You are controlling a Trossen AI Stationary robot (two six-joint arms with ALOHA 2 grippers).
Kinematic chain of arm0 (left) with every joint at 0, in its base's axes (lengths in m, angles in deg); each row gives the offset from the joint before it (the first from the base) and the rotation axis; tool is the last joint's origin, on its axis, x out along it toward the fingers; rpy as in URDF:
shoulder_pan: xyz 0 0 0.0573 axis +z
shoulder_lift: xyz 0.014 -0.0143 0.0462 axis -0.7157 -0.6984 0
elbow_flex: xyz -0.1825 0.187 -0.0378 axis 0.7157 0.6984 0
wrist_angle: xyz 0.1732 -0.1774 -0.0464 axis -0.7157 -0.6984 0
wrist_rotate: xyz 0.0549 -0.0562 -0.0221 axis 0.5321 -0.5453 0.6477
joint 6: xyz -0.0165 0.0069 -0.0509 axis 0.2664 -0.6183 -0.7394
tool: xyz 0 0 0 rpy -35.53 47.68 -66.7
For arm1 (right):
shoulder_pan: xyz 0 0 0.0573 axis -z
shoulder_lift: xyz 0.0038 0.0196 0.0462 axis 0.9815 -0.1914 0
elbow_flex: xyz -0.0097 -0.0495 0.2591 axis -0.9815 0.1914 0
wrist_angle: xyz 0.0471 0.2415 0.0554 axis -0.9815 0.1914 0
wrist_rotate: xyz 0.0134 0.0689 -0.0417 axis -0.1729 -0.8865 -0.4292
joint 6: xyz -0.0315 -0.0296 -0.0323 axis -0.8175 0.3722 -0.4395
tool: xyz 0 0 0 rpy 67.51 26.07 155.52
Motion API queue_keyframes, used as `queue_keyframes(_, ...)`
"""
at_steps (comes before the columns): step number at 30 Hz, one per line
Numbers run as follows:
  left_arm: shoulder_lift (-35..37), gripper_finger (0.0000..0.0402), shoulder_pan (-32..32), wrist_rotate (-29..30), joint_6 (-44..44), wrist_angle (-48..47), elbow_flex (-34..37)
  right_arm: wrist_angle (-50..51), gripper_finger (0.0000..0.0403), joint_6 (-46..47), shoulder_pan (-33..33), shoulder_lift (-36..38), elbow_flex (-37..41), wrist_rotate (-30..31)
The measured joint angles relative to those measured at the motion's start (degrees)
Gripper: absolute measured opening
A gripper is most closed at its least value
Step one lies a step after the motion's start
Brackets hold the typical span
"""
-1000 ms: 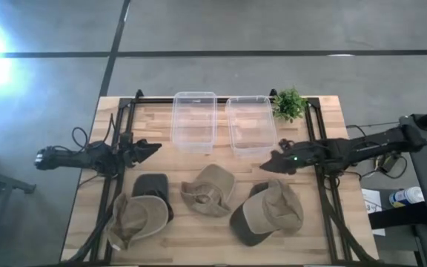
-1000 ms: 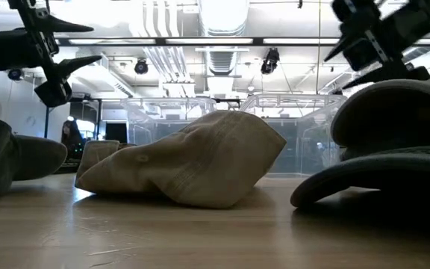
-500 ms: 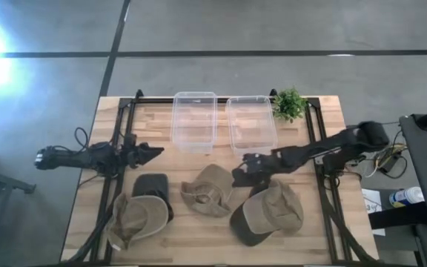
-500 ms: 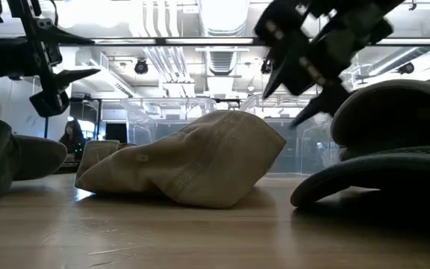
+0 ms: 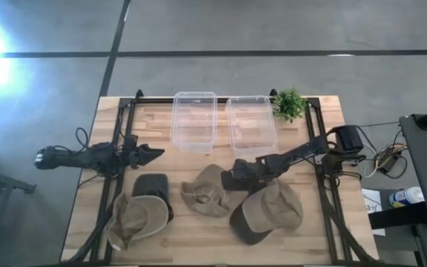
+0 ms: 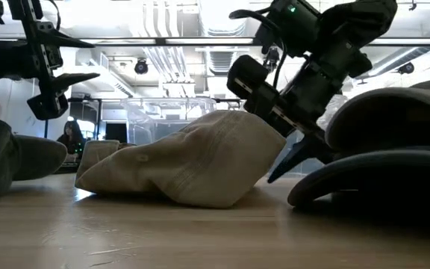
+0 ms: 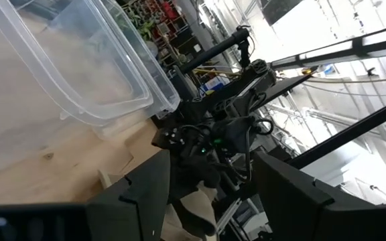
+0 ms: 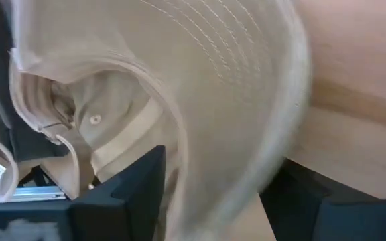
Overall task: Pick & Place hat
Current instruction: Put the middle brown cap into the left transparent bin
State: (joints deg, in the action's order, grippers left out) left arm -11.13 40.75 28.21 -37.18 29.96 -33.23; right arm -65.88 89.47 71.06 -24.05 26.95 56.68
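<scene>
5 hats lie on the near half of the table. We see the right gripper low at the right-hand edge of the middle tan hat, its fingers apart with the hat's brim between them, not yet clamped. The left gripper hovers above the table's left side, fingers apart, near the left hats. 2 clear bins stand at the far edge.
</scene>
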Motion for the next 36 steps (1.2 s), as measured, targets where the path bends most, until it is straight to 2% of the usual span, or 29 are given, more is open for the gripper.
queue_keyframes(4, 0.0, 0.0208, 0.0, 0.0, 0.3, 1.0, 0.0, 0.1, 0.0155, -3.2, 0.0, -0.1, -1.1, 1.7)
queue_keyframes(10, 0.0, 0.0208, 0.0, 0.0, 0.4, 0.8, 0.0, 0.5, 0.0029, -7.6, -0.1, 0.3, -2.8, 2.9)
queue_keyframes(17, 0.0, 0.0208, 0.0, -0.1, 0.3, 0.9, 0.0, 0.6, 0.0014, -14.4, -0.1, 3.3, -9.2, 3.0)
queue_keyframes(20, 0.2, 0.0208, 0.0, -0.7, 0.1, 1.4, 0.0, 1.4, 0.0014, -18.2, 0.0, 6.0, -13.6, 5.1)
queue_keyframes(23, 0.4, 0.0208, 0.0, -2.1, -0.1, 2.9, 0.0, 6.0, 0.0013, -22.6, 0.7, 9.0, -18.9, 10.5)
queue_keyframes(25, 0.4, 0.0208, 0.0, -3.0, 0.4, 3.9, -0.1, 10.0, 0.0013, -25.7, 1.2, 10.9, -22.4, 17.5)
queue_keyframes(28, 0.5, 0.0208, 0.0, -3.1, 1.3, 4.8, -0.1, 18.6, 0.0013, -27.9, 1.6, 12.9, -28.4, 35.0)
queue_keyframes(30, 0.5, 0.0208, 0.0, -3.1, 1.3, 4.8, -0.2, 25.8, 0.0013, -25.6, 2.1, 13.4, -32.2, 48.5)
queue_keyframes(31, 0.5, 0.0208, 0.0, -3.1, 1.3, 4.8, -0.4, 28.6, 0.0013, -23.7, 2.7, 13.4, -33.7, 53.4)
queue_keyframes(33, 0.5, 0.0208, 0.0, -3.1, 1.3, 5.0, -1.0, 31.1, 0.0013, -22.2, 5.1, 12.8, -35.8, 57.1)
queue_keyframes(36, 0.5, 0.0208, 0.0, -3.1, 2.1, 4.9, -1.7, 29.4, 0.0013, -23.7, 9.7, 10.7, -36.9, 52.9)
